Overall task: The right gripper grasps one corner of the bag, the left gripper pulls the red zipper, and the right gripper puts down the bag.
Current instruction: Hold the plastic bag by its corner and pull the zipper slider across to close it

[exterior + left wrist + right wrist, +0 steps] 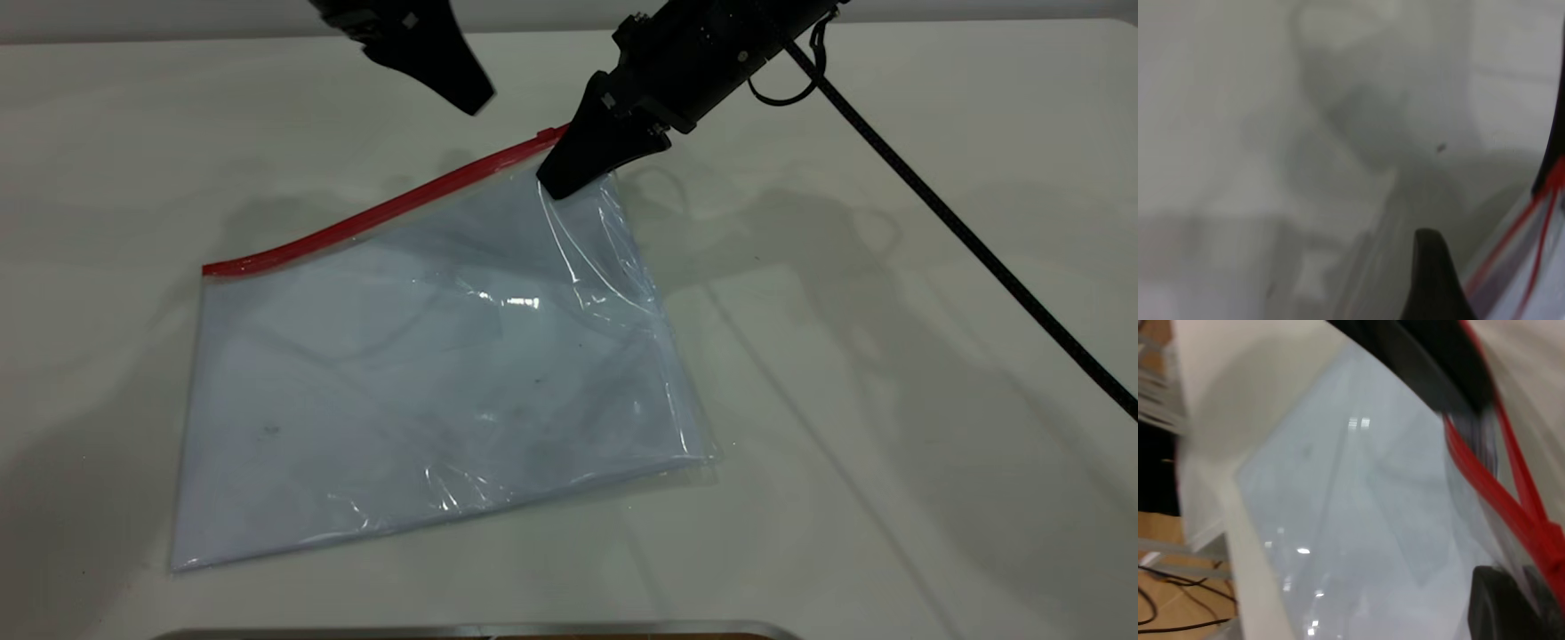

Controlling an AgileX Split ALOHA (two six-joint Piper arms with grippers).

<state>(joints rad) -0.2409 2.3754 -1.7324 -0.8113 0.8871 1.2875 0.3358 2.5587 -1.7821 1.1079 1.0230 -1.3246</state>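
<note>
The bag (427,356) is a clear pouch with white sheets inside and lies on the white table (889,462). The red zipper (382,213) runs along its far edge, and I cannot make out the slider tab. My right gripper (560,182) is shut on the bag's far right corner, at the zipper's end, and holds that corner slightly raised. In the right wrist view the bag (1358,520) and the zipper (1498,493) pass between its black fingers (1505,607). My left gripper (471,98) hovers above the table, just behind the zipper's right part, and holds nothing. The left wrist view shows the zipper (1511,247) beside it.
A thin black cable (978,249) runs from the right arm across the table's right side. A metal-rimmed object (480,631) shows at the table's front edge. The right wrist view shows the table's edge (1251,540) and the floor beyond it.
</note>
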